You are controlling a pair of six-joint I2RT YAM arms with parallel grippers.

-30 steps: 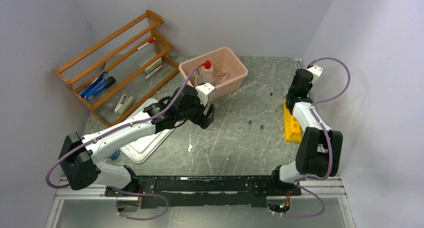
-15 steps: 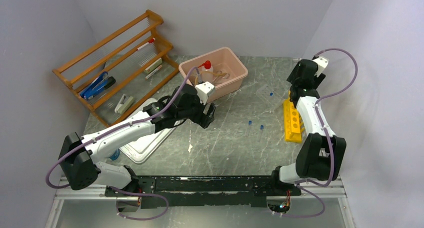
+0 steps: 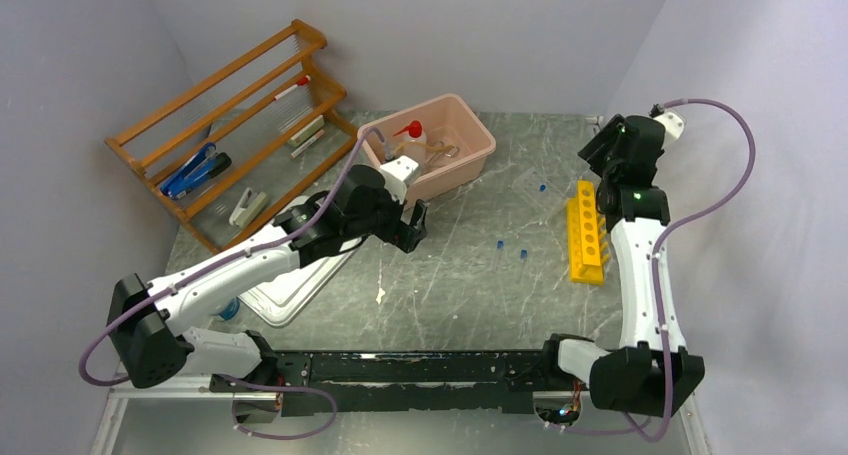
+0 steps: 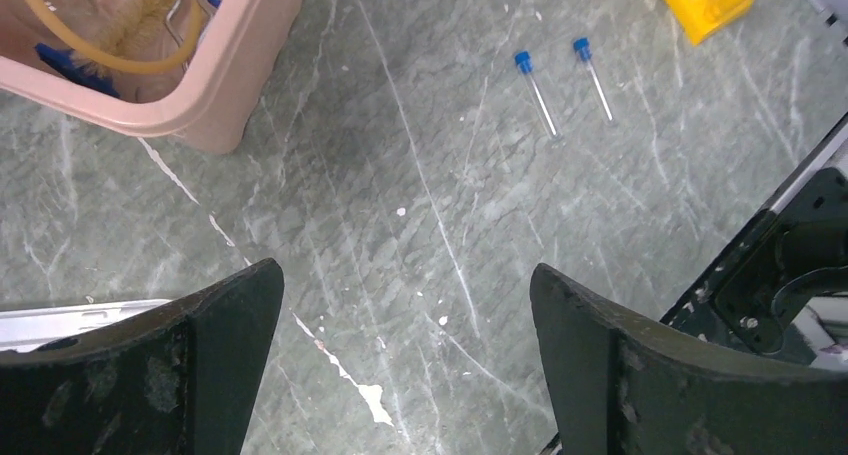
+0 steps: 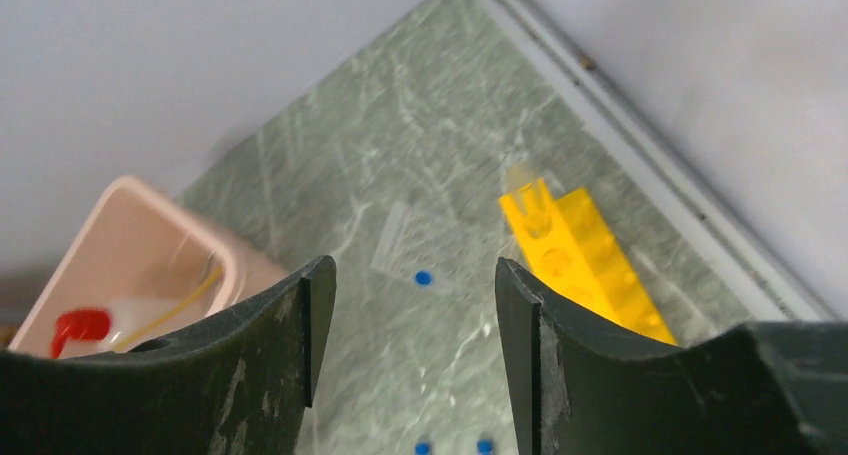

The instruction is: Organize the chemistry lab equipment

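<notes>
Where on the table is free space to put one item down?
Widest bare patch: front centre, between the white lid, the two blue-capped tubes and the base rail. Crowded: the left, by the orange shelf rack and pink tub.

Top view: high above the near edge, looking down and forward over the whole table (image 3: 470, 295). Left wrist view: close in, facing down at a slant at mid-table. Right wrist view: higher up, tilted toward the far right corner. All three views share the tub (image 3: 455, 170), rack (image 3: 586, 232) and two tubes (image 3: 499, 244).
</notes>
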